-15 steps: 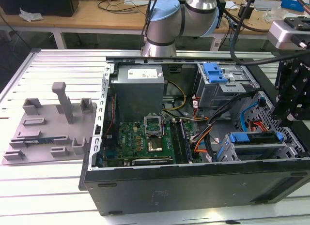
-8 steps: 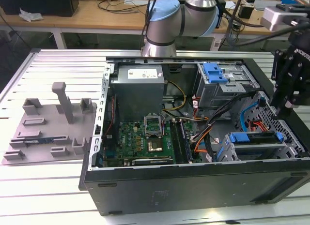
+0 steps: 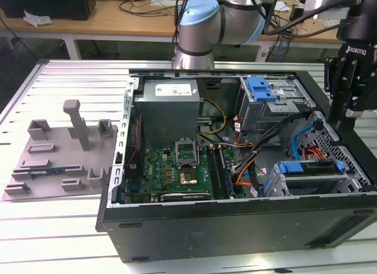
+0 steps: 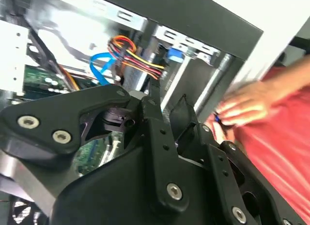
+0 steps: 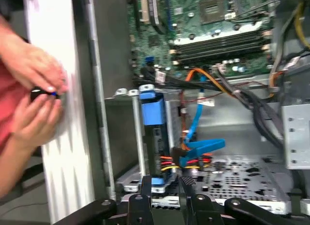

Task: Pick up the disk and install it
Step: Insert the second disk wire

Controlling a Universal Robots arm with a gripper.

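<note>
At the exterior view's left, one grey fixture plate [image 3: 59, 159] is seen lying on the slatted tabletop [image 3: 53, 233], well apart from the work. One open computer case [image 3: 235, 227] is laid on its side at the centre of the frame. One blue bracket [image 3: 261, 88] is counted in the upper bay. One disk [image 3: 309, 168] is found at the lower right of the frame, seated in the drive cage inside the case, its long axis running across the frame, parallel to the case's near wall. One claw [image 3: 347, 118] is counted, hung at the upper right of the frame over the case's right edge, so the disk lies below it and slightly toward the frame's left. In the first wrist view the disk [image 5: 152, 123] is shown edge-on just beyond the fingers [image 5: 145, 191]. The claw [image 5: 166, 186] is set to a narrow gap with nothing gripped. Two hands [image 5: 34, 65] of a person are counted outside the case wall, closed around a small dark object [image 5: 42, 94].
</note>
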